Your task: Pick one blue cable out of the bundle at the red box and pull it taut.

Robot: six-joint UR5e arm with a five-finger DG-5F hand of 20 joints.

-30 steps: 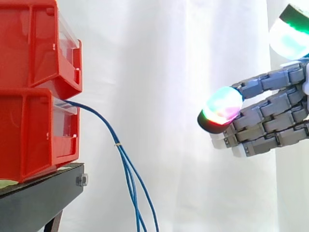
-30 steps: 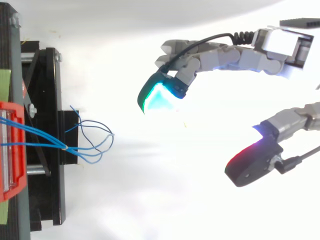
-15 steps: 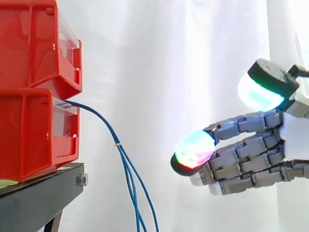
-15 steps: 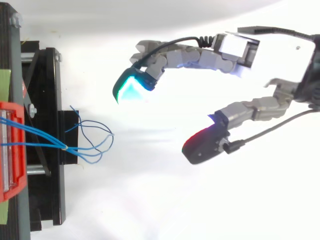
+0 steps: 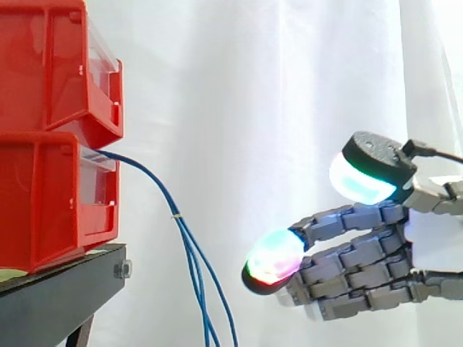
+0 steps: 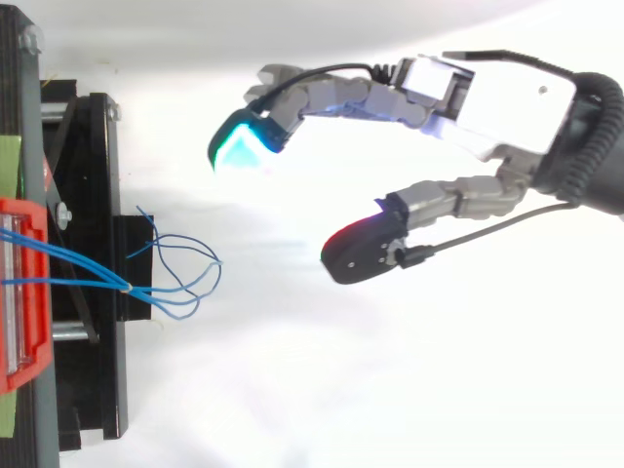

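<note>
Blue cables (image 5: 189, 246) leave the lower red bin (image 5: 51, 195) and droop down past the black stand, bound together by a small pale tie. From above, the blue cables (image 6: 166, 278) fan out into loose loops beside the stand. My hand (image 5: 362, 264) hangs to the right of the cables, at about the height of their hanging part, and is apart from them. Its fingers reach out toward the bins with the thumb spread wide, and nothing lies between them. In the top view my hand (image 6: 487, 97) comes in from the right, its glowing fingertips (image 6: 237, 146) a short way from the loops.
Two red bins (image 5: 54, 69) are stacked on a black stand (image 5: 58, 296) at the left. A white curtain hangs behind everything. Open space lies between the hand and the cables.
My hand has moved left toward the cables and dropped lower. The fingers stay spread. The cables have not moved.
</note>
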